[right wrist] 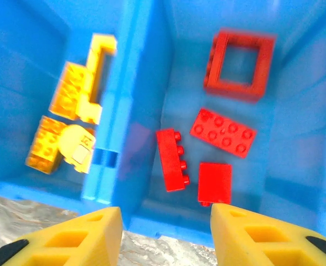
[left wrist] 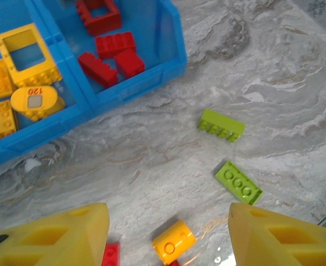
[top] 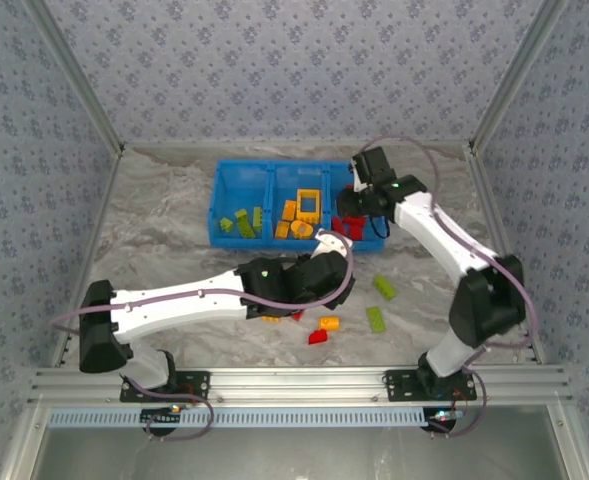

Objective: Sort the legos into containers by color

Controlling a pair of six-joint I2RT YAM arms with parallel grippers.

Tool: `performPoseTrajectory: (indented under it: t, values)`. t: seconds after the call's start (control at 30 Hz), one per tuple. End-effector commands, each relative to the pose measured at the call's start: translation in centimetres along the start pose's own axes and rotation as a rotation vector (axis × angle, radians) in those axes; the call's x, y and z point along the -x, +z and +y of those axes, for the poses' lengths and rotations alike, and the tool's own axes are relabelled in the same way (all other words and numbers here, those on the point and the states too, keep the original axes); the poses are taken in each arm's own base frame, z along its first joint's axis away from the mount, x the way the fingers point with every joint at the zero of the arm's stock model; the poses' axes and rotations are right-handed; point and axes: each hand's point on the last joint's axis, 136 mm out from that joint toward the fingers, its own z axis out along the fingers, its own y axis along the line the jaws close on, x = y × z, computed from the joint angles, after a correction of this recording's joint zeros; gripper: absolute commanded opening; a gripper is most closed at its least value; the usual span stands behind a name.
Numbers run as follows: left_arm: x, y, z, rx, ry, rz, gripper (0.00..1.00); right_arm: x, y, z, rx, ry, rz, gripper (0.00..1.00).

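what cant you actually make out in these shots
- Top external: the left arm's wrist covers its own jaws and the bricks beneath it.
- Top external: the right arm's wrist hides most of the red compartment.
- Left wrist: a red brick is cut off by the bottom edge and a finger.
- Right wrist: blur smears the yellow bricks; their count is unclear.

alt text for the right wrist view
The right claw, open and empty, hangs over the bright blue plastic bin: four red plastic bricks lie in one compartment, yellow plastic bricks in the next.
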Motion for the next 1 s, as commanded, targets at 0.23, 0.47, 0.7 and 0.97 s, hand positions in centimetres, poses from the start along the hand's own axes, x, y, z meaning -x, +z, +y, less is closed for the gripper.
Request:
performPoseTrajectory:
  t: [0.23,0.47,0.7,0.97]
  values:
    - [-6.9,-2.1,6.8,0.133,-0.101,0.121,0.64,-7.2,-11.2,4.0,0.209,-0.052,-0.135,0.50]
    - [-11.3,-2.9,10.0,0.181,-0.078,0.205,0.69,-15.0,-13.5,9.0,0.415,-0.159,-0.065,0.51]
    - [-15.1,-1.1,11.7,0.167,0.037,0.385,0.74,-19.0,-13.2,11.0,0.441,-0.216,-0.012,0.54]
    - [-11.3,1.1,4.0,-0.115,0.091,0.292,0.75,-16.7,-14.7,4.1,0.113,-0.068,-0.163,0.55]
